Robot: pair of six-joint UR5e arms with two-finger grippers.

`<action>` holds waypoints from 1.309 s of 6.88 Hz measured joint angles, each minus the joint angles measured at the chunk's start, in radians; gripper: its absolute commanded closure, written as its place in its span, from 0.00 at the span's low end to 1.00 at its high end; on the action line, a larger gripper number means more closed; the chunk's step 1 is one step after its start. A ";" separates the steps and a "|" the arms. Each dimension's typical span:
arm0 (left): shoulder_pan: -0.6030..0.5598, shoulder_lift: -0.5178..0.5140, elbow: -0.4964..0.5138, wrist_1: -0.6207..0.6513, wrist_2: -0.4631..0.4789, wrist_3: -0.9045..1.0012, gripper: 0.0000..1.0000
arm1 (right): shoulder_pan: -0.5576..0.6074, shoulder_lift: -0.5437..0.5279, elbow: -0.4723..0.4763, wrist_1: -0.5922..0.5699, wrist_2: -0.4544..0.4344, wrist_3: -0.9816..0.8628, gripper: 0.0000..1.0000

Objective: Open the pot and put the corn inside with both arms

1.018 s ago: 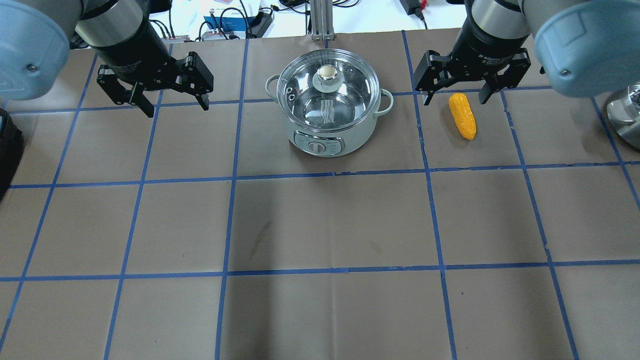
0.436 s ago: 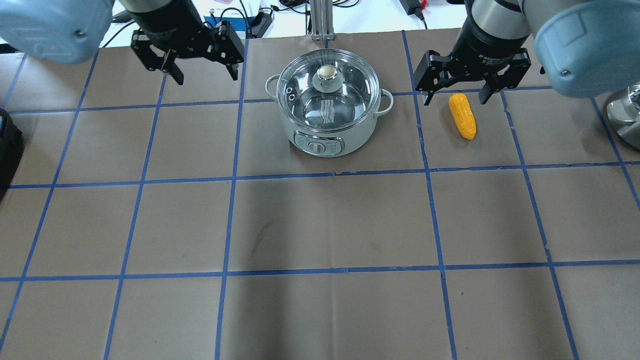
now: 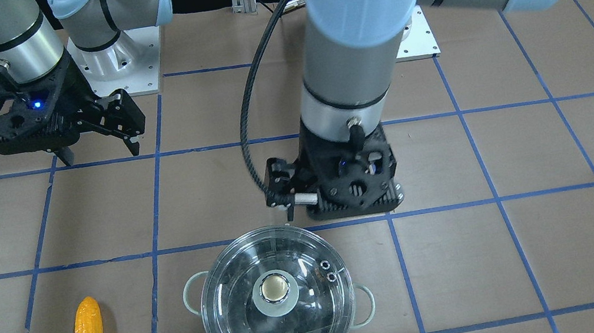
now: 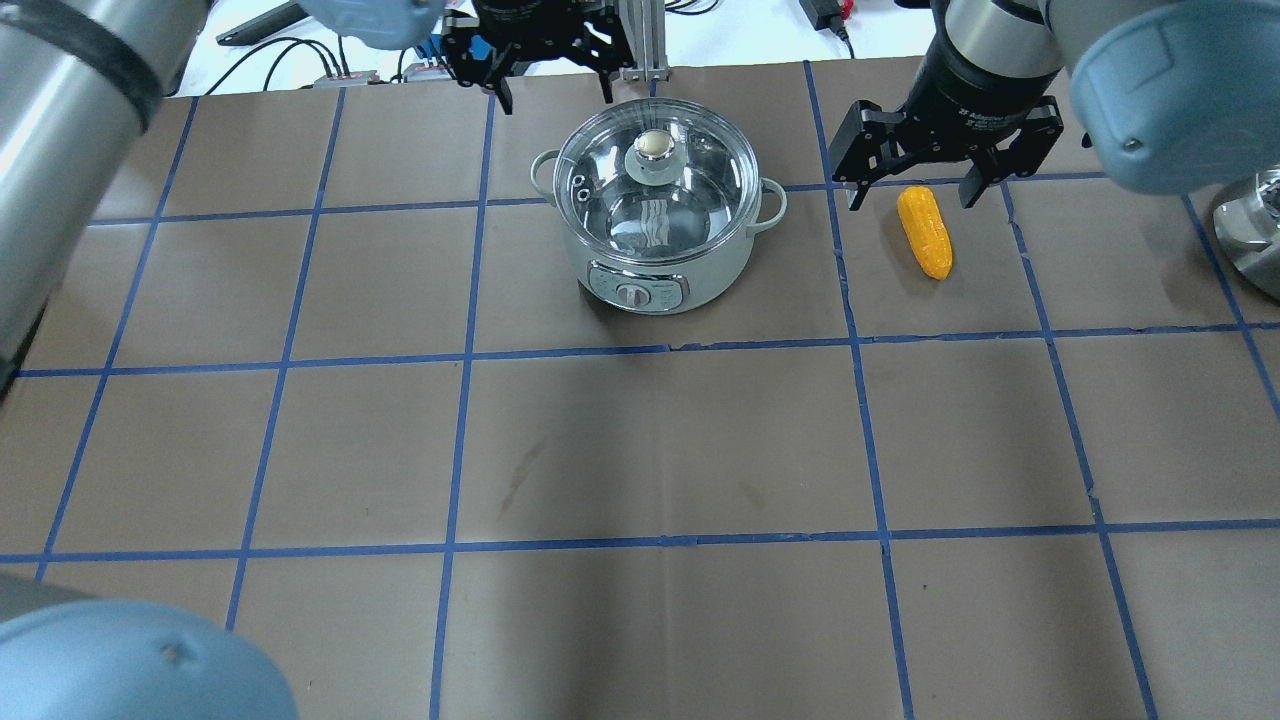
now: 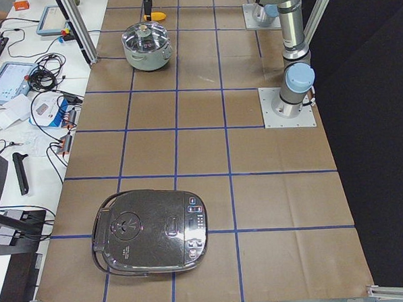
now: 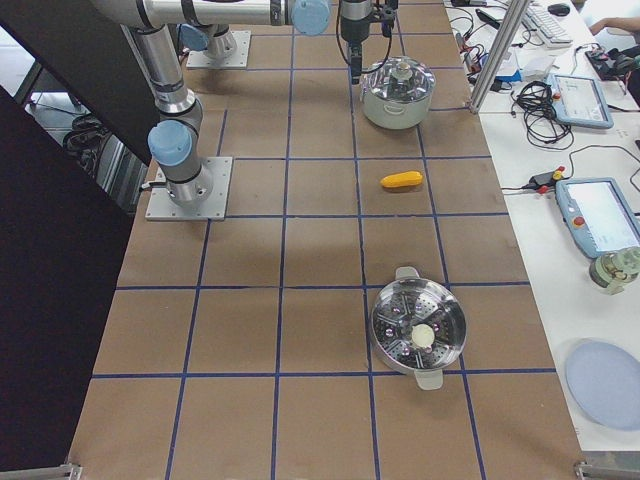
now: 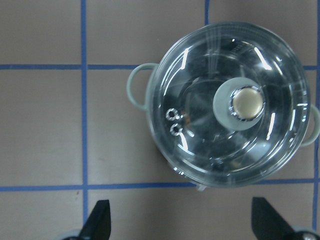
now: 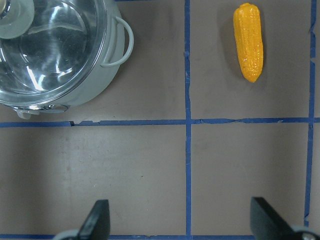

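- The pot [image 4: 700, 280] stands at the far side of the table [image 4: 660, 450], away from the robot's base; it has a pale loop handle on each side and a dial on the wall which faces the robot
- The glass lid [image 4: 610, 170] sits closed on the pot, with its round knob [image 4: 652, 145] on top; through the glass I can see only reflections on the bottom
- The corn [image 4: 924, 232] lies flat on the brown paper on the robot's right of the pot, in the next taped square; it is near the pot but apart from it, and nothing touches it
- The left gripper [image 4: 553, 92] hangs above the table just on the robot's side of the pot, pointing down; its fingers are spread wide and nothing is between them; in its wrist view the lid is in front of the two fingertips [image 7: 99, 220], not between them
- The right gripper [image 3: 100, 156] hangs above the table on the robot's side of the corn, also pointing down; its fingers are wide apart and it holds nothing; in its wrist view the corn is ahead and to one side of the fingers
- A black rice cooker [image 5: 148, 231] stands at the table's end on the robot's left; a steel steamer pot [image 6: 418, 327] stands toward the end on the robot's right
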 measured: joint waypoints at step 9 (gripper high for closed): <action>-0.058 -0.207 0.032 0.162 -0.007 -0.072 0.62 | -0.251 0.414 -0.061 -0.259 0.006 -0.260 0.03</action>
